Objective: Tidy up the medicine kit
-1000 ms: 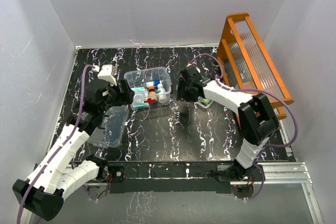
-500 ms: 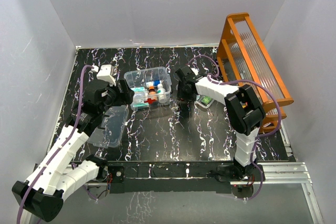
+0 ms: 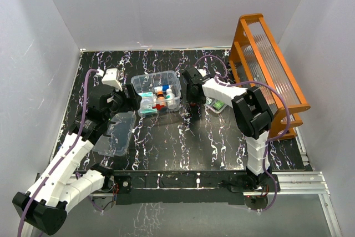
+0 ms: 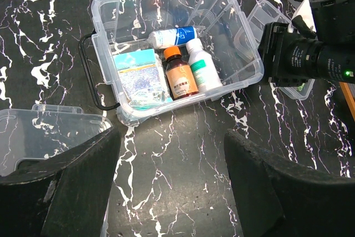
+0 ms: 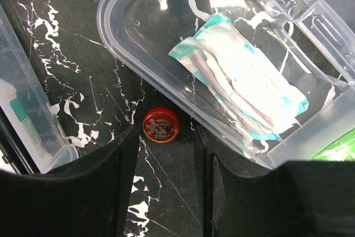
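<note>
The clear medicine box (image 3: 158, 91) with a red cross stands open at mid-table. In the left wrist view the box (image 4: 111, 4) holds two white bottles, a brown bottle (image 4: 181, 77) and a blue-green packet (image 4: 141, 77). Its clear lid (image 3: 116, 132) lies at the front left. The divided tray (image 5: 138, 31) holds teal-and-white sachets (image 5: 238, 87). A small red round tin (image 5: 161, 125) lies on the table between box and tray. My right gripper (image 5: 165, 156) is open just short of the tin. My left gripper (image 4: 172, 192) is open and empty, high above the table at the left of the box.
A tall orange rack (image 3: 269, 67) with ribbed clear panels stands at the right edge. White walls close off the table at the back and both sides. A green item (image 5: 338, 148) lies in the tray's near corner.
My right arm has swung toward the back left and its gripper has come down into the gap between box and tray. The left arm has barely moved.
</note>
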### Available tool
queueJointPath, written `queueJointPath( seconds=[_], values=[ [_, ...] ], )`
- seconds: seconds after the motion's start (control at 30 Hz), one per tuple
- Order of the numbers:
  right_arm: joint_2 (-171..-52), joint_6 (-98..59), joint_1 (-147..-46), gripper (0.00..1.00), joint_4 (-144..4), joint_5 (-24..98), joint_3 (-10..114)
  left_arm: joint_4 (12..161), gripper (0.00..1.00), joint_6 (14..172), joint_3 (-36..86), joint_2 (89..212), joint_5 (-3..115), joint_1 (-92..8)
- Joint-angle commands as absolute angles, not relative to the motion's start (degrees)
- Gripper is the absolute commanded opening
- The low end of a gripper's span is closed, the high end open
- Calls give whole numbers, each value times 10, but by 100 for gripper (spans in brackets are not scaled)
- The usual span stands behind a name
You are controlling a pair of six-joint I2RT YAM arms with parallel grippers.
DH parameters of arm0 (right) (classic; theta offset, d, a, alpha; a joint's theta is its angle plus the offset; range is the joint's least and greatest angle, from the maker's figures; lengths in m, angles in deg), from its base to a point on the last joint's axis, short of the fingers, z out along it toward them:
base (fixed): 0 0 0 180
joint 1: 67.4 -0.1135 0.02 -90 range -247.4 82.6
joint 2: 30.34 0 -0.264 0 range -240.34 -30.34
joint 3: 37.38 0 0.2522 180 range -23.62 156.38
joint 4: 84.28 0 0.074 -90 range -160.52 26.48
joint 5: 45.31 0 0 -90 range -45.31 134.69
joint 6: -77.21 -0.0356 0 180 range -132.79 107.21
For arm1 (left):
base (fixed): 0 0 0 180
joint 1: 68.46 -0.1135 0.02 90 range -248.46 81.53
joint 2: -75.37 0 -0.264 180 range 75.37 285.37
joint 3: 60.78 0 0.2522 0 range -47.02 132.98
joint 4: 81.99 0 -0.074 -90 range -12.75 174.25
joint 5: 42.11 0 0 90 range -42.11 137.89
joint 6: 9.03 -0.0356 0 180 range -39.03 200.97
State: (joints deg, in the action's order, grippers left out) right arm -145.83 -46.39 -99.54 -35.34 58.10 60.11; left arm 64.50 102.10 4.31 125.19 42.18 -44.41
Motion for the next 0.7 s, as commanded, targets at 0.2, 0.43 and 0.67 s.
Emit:
queueJointPath(
  seconds=[0.2, 0.43, 0.67],
  values=[
    [-1492, -440, -1005, 40, -344, 603, 654, 647, 73, 1024, 43, 1240, 415, -447],
    [-1503, -439, -1008, 34, -341, 614, 658, 643, 73, 1023, 43, 1237, 413, -447],
    [-1497, -435, -1011, 26, -339, 626, 660, 645, 73, 1023, 43, 1237, 413, -447]
  ],
)
